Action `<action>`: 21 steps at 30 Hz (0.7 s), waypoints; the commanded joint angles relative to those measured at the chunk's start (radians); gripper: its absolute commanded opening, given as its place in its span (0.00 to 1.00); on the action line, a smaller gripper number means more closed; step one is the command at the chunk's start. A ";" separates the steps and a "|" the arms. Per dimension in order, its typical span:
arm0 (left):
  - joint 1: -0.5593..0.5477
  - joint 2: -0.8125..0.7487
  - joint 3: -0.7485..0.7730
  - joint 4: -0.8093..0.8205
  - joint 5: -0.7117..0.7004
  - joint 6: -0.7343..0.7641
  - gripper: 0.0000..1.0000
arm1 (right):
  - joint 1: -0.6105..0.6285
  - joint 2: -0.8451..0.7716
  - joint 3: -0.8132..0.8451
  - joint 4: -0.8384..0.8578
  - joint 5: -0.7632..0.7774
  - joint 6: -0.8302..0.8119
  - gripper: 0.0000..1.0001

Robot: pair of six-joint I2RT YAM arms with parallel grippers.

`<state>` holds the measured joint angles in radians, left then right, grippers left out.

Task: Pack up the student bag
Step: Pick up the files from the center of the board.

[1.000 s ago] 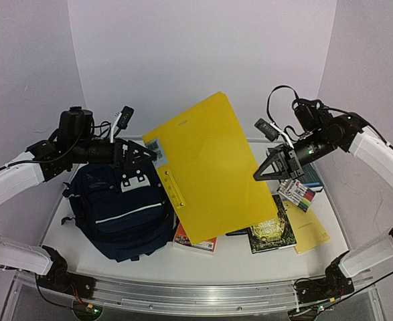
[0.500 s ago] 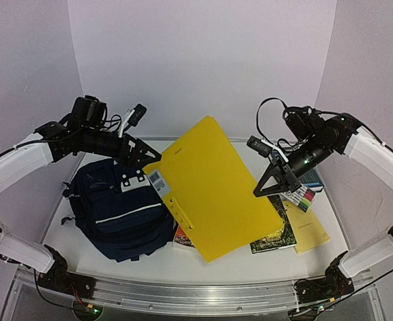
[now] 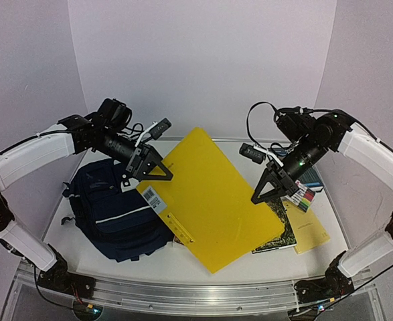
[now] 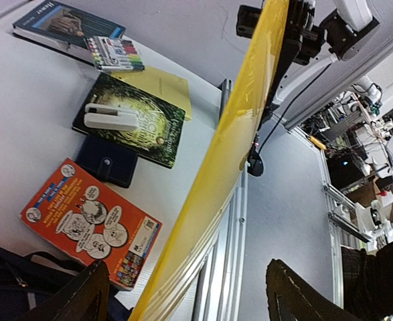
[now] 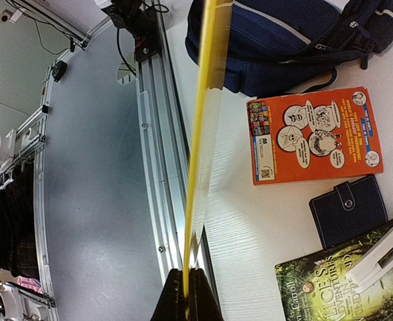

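Note:
The student bag [image 3: 112, 214], navy with thin white stripes, lies at the table's left; it also shows in the right wrist view [image 5: 283, 40] and the left wrist view [image 4: 15, 287]. A large yellow folder [image 3: 209, 197] hangs tilted over the table's middle. My right gripper [image 3: 262, 192] is shut on the folder's right edge [image 5: 196, 167]. My left gripper [image 3: 157, 170] is open at the folder's left edge. In the left wrist view the folder [image 4: 229, 154] runs between its spread fingers [image 4: 75, 297] without touching them.
Under the folder lie an orange book [image 4: 89, 227], a small navy wallet [image 4: 107, 160] and a green book [image 4: 142, 127] with a white stapler [image 4: 109, 117] on it. A marker pack [image 3: 302, 195], a yellow notebook [image 3: 310, 231] and a dark book [image 4: 65, 23] lie at the right.
My left gripper has swung right and down to the folder's left edge. The folder has dropped lower and tilted flatter. My right gripper has moved slightly left and down with it.

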<state>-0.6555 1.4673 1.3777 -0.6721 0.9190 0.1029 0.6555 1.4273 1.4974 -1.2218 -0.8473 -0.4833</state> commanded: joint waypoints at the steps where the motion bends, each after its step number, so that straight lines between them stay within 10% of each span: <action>1: -0.020 0.006 0.016 -0.018 0.073 0.036 0.77 | 0.026 0.015 0.064 -0.012 -0.025 -0.030 0.00; 6: -0.035 -0.010 -0.016 0.043 0.108 0.017 0.58 | 0.035 0.032 0.090 -0.019 -0.025 -0.030 0.00; 13: -0.034 -0.038 -0.057 0.126 0.119 -0.056 0.02 | 0.033 0.084 0.176 -0.002 0.035 0.034 0.07; 15: -0.026 -0.053 -0.080 0.176 0.096 -0.101 0.00 | 0.019 0.099 0.218 0.024 0.075 0.082 0.22; 18: 0.013 -0.099 -0.152 0.337 0.056 -0.252 0.00 | -0.072 0.096 0.256 0.099 0.074 0.184 0.77; 21: 0.037 -0.152 -0.233 0.526 -0.023 -0.371 0.00 | -0.211 0.071 0.243 0.221 0.026 0.306 0.97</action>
<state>-0.6604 1.4071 1.2201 -0.4420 0.9913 -0.0723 0.5965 1.5338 1.7066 -1.1725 -0.7876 -0.3511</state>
